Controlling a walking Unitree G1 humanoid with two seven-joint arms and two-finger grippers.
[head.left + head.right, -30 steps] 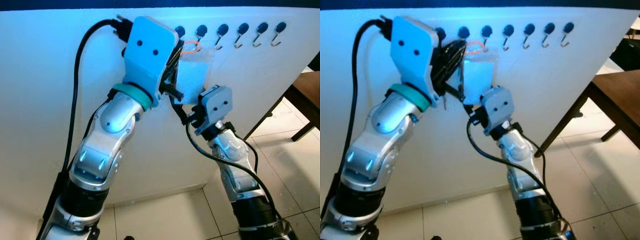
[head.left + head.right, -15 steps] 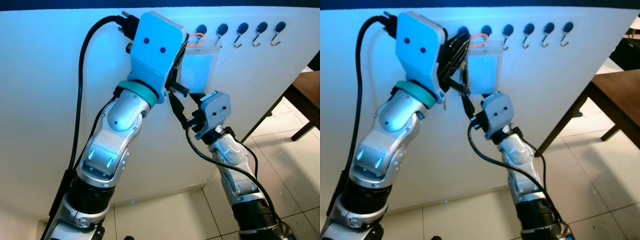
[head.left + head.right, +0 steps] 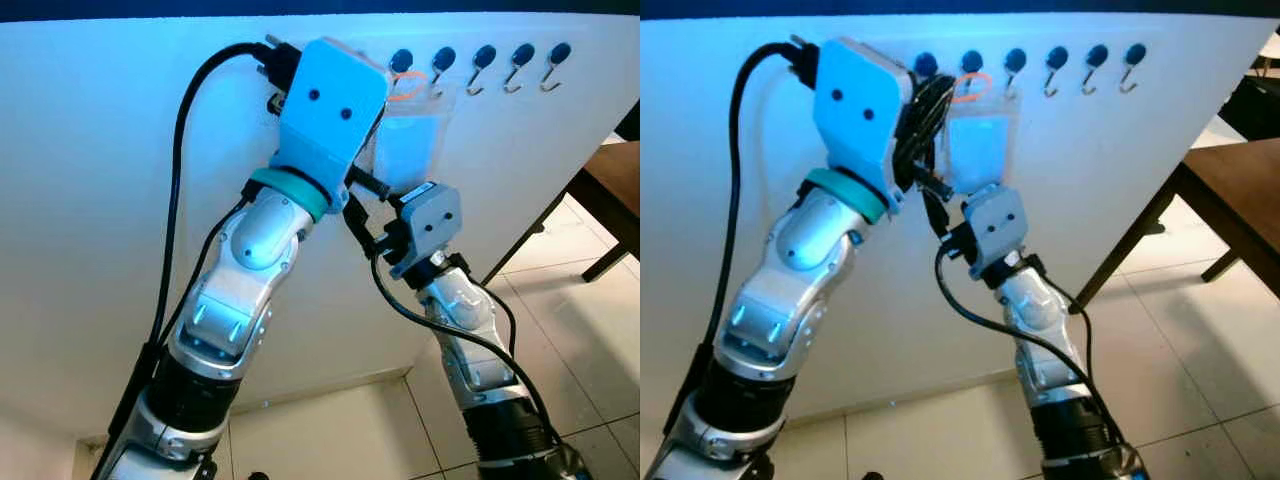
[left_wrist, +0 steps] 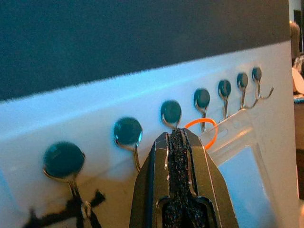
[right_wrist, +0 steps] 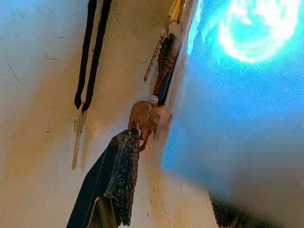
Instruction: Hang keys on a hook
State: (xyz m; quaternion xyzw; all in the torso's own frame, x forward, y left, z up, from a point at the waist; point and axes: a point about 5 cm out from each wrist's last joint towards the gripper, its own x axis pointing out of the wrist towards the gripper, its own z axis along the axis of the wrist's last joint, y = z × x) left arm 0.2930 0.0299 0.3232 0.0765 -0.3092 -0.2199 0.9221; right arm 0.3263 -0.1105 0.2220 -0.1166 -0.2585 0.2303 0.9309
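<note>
Keys on an orange ring [image 4: 201,133], joined to a clear plastic tag holder [image 4: 240,156], hung at the row of hooks [image 3: 480,68] along the top edge of the white wall panel [image 3: 90,200]. In the left wrist view the orange ring was held at the left gripper's fingertips, in front of the fourth hook from the near end [image 4: 203,107], with the holder dangling below it against the panel. The left gripper [image 4: 179,142] was raised to the hook row with its two black fingers pressed together on the ring. On the nearest hook [image 4: 64,164] hung a black cord [image 4: 80,213].

The right gripper [image 5: 135,135] reached up from below, just under the holder. One dark finger [image 5: 118,175] showed, its tip touching a small brown charm [image 5: 145,116] that hung beside the holder; whether that gripper was spread or closed could not be told. A black looped cord with a pale key [image 5: 78,130] hung flat on the panel nearby.

A dark wooden table [image 3: 1240,190] stood on the tiled floor [image 3: 1200,340] beyond the panel's right edge.
</note>
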